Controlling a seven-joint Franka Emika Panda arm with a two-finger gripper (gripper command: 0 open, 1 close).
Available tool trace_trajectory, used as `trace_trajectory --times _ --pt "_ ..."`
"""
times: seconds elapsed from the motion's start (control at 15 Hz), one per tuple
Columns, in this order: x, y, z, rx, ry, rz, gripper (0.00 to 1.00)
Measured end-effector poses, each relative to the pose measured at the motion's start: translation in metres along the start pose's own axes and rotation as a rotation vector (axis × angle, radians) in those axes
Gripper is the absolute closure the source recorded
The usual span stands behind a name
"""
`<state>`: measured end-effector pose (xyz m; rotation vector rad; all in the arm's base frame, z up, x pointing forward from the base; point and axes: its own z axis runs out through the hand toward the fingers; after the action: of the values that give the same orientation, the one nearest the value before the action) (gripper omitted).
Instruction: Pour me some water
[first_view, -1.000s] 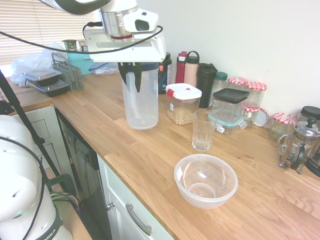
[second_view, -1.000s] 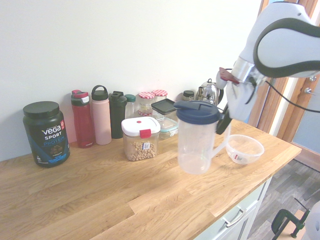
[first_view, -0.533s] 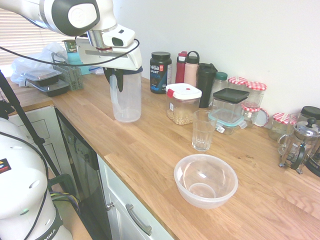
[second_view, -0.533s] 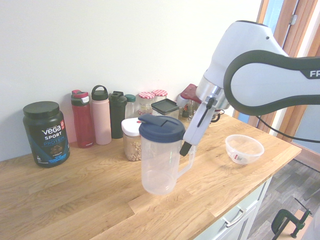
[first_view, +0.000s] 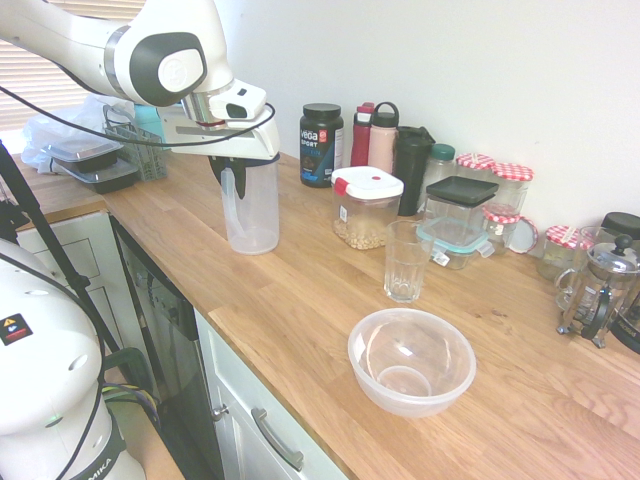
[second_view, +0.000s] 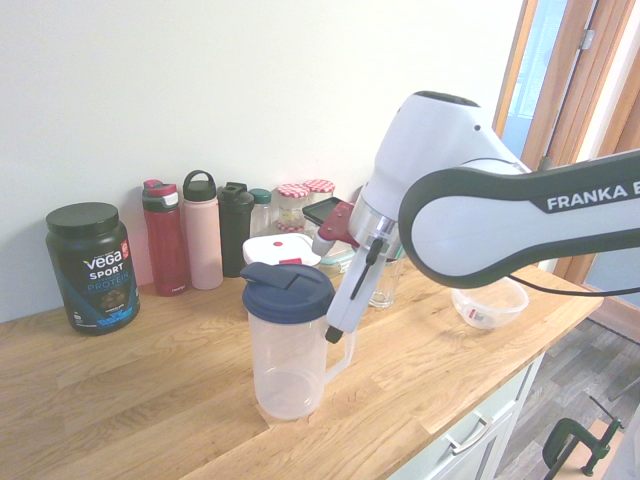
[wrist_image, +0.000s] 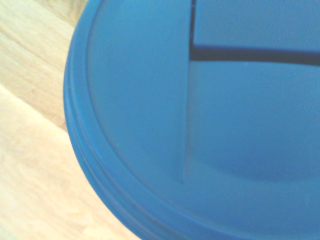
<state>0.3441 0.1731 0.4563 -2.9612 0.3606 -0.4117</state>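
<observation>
The tall translucent jug (first_view: 250, 208) (second_view: 286, 355) with a dark blue lid (second_view: 287, 291) stands upright at the counter's open end, its base on or just above the wood. My gripper (first_view: 232, 172) (second_view: 337, 330) is shut on the jug's side handle (second_view: 342, 362). I cannot make out any water inside the jug. The blue lid (wrist_image: 200, 125) fills the wrist view. The ribbed drinking glass (first_view: 407, 262) and the wide clear bowl (first_view: 411, 360) (second_view: 490, 298) stand apart from the jug, further along the counter.
Against the wall stand a black protein tub (first_view: 321, 144) (second_view: 92, 267), bottles (second_view: 202, 244), a white-lidded food container (first_view: 366, 207), and red-checked jars (first_view: 512, 195). A coffee press (first_view: 598, 288) is at the far end. Stacked trays (first_view: 92, 162) sit behind the jug.
The arm has carried the jug away from the glass and bowl toward the protein-tub end of the counter and lowered it. The grip on the handle is unchanged.
</observation>
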Motion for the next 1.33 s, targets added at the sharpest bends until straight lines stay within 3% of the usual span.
trace_trajectory --times 0.07,1.07,1.33 --pt "0.002 -0.001 0.005 0.000 0.000 0.008 0.00" --pt "0.017 -0.010 0.017 -0.044 0.001 0.014 0.00" --pt "-0.001 0.016 -0.017 -0.058 -0.044 -0.060 0.00"
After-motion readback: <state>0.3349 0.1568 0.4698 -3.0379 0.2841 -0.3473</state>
